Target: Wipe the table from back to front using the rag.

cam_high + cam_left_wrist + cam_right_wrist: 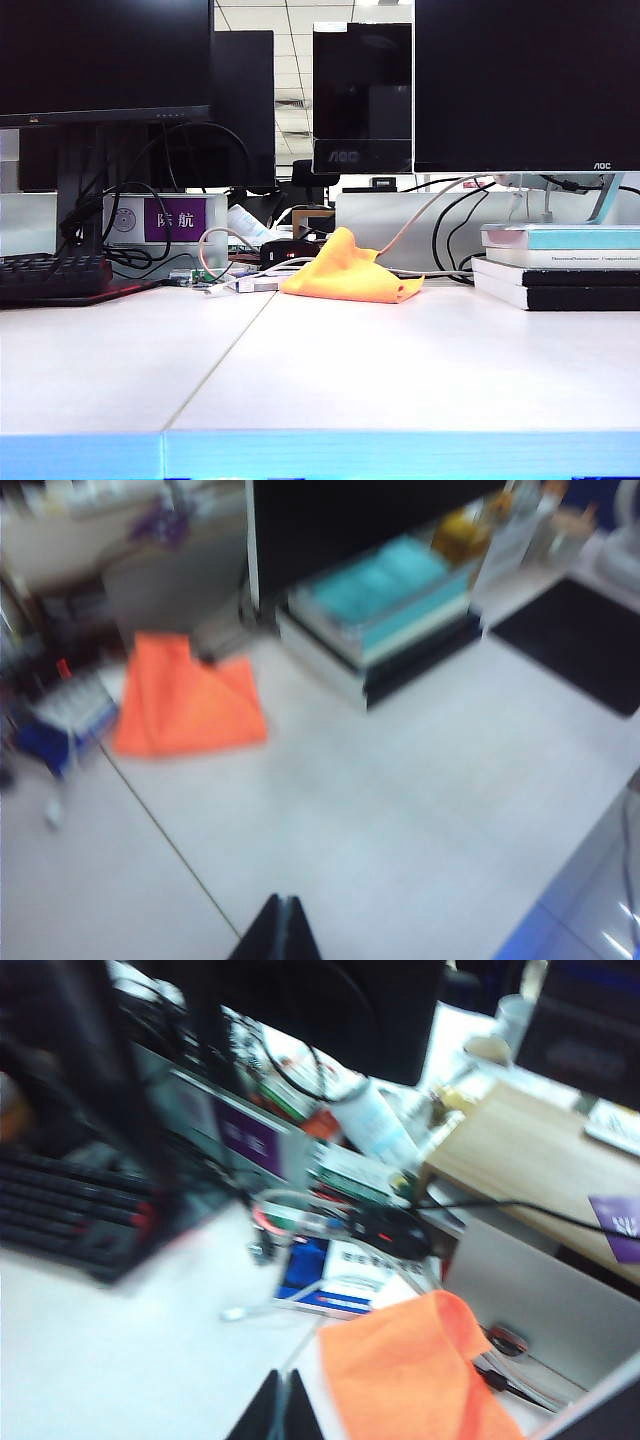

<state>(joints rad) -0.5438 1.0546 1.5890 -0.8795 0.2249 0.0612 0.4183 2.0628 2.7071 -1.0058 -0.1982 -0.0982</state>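
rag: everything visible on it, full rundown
The rag is a soft orange cloth, plain, no print visible. It lies loosely folded and bunched at the back of the white table, one corner peaked upward, just right of the table's seam. Cables and small clutter sit close behind it; contact is unclear. A stack of books stands apart to its right. No gripper holds it: the left gripper and right gripper are both shut, off the cloth.

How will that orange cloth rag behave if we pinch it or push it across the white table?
The orange cloth rag is probably floppy: it lies crumpled with a raised peak and folds. It likely bunches rather than slides flat when pushed on the matte white table. It looks light, so a cable near its peak might snag it. Neither gripper touches it.
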